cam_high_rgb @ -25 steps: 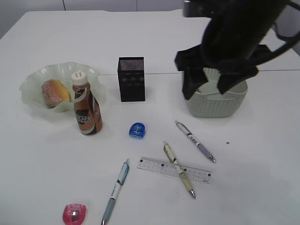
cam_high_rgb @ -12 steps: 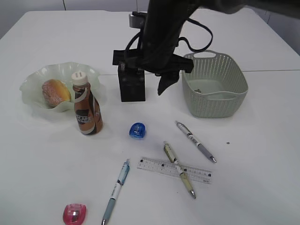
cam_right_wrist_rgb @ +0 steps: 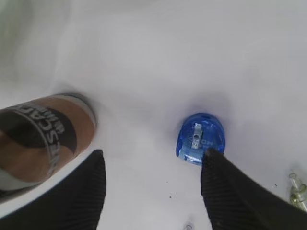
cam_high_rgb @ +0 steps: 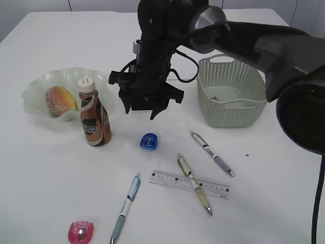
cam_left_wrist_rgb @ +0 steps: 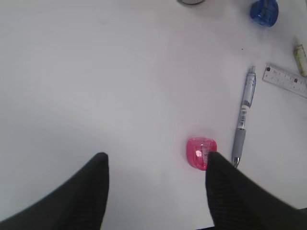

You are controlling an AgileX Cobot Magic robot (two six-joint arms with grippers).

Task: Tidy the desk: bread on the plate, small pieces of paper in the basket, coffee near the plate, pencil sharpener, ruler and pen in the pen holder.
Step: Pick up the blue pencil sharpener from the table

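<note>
My right gripper hangs open over the desk's middle, hiding the pen holder behind it. Just ahead of its right finger lies a blue pencil sharpener, outside the jaws. The coffee stands upright beside the plate, which holds the bread. The ruler lies flat under a yellowish pen. My left gripper is open and empty above the desk, a pink pencil sharpener touching its right fingertip in view.
The basket stands at the right with a small scrap on its floor. A grey-tipped pen lies near it. A blue-barrelled pen lies near the front edge, right of the pink sharpener.
The right arm swung left from over the basket to the pen holder, above the blue sharpener, its jaws narrowing a little. Nothing on the desk moved.
</note>
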